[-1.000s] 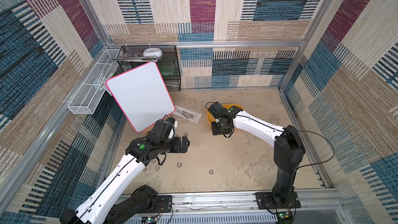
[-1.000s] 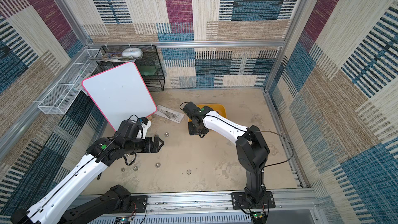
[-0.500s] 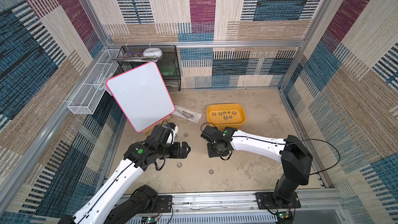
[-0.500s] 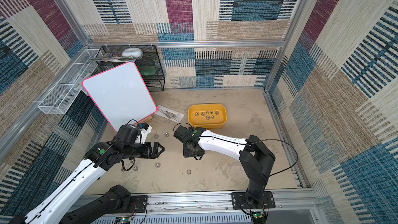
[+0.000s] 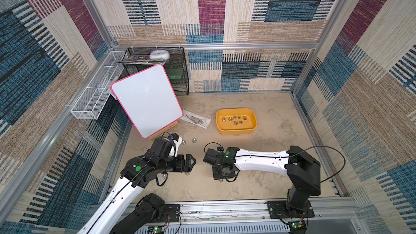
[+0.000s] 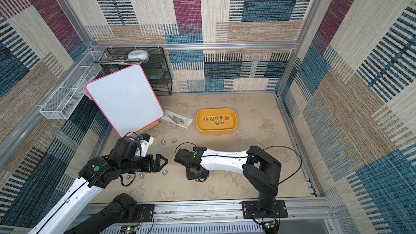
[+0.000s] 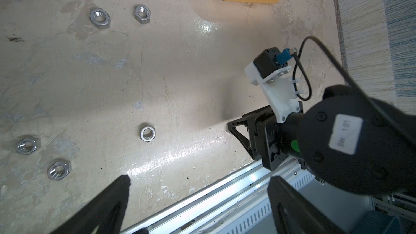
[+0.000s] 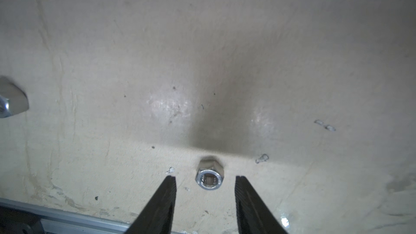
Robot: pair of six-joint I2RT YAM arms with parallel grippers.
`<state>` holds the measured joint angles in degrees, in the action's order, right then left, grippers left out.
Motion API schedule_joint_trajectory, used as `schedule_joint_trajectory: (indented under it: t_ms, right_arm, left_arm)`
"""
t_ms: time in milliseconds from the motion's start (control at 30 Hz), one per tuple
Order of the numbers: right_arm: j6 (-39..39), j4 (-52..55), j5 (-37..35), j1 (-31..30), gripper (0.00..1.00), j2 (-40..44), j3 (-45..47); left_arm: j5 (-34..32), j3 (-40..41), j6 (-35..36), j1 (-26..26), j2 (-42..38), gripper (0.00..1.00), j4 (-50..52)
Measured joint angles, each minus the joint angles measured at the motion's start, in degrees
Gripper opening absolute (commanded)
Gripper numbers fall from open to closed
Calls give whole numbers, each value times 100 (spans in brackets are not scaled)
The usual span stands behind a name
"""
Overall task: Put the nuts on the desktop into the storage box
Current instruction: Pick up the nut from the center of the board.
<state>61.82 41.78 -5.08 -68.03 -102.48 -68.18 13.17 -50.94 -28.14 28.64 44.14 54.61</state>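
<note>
The right hand (image 5: 219,175), which was held over the shallow mustard-yellow plastic storage box (image 5: 236,132) a second earlier, has been swung away from it and brought low over the front part of the sandy-beige, mottled counter (image 5: 263,142). The storage box is thereby uncovered, and seven small shiny silver metal hex nuts (image 5: 235,119) are seen lying inside it. In the right wrist view the black fingers (image 8: 166,199) are held partly apart on either side of a single nut (image 8: 209,180) that rests on the counter. A gap is left on each side, so nothing is gripped. The left hand (image 5: 193,160) has been shifted slightly towards the front edge and is kept spread to its widest, empty, above the counter. Five more loose nuts (image 7: 147,132) are shown in the left wrist view, scattered on the counter apart from the storage box: two side by side nearer to it, one alone, and two close together farther off.
</note>
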Motion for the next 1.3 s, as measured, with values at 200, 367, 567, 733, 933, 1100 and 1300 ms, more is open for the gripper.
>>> schedule_joint_trajectory:
  t_ms: [200,367,567,733,933,1100,1300]
  right_arm:
    - [216,-76,111,-131,47,-48,138]
    - [306,-129,153,-162,45,-98,225]
    - [323,-120,166,-162,41,-350,98]
    - [348,-48,114,-162,30,-413,4]
    - [387,22,-2,-136,22,-413,-59]
    - [323,201,-155,35,22,-339,-214]
    - [-61,466,-374,605,23,-57,-481]
  left_arm:
    - [2,7,-9,0,-122,100,52]
    - [0,15,-20,0,-146,100,68]
    - [0,15,-20,0,-146,100,70]
    - [2,15,-20,0,-146,100,70]
    - [2,15,-20,0,-129,100,70]
    - [0,15,-20,0,-85,100,70]
    - [-103,-7,-44,0,-31,100,70]
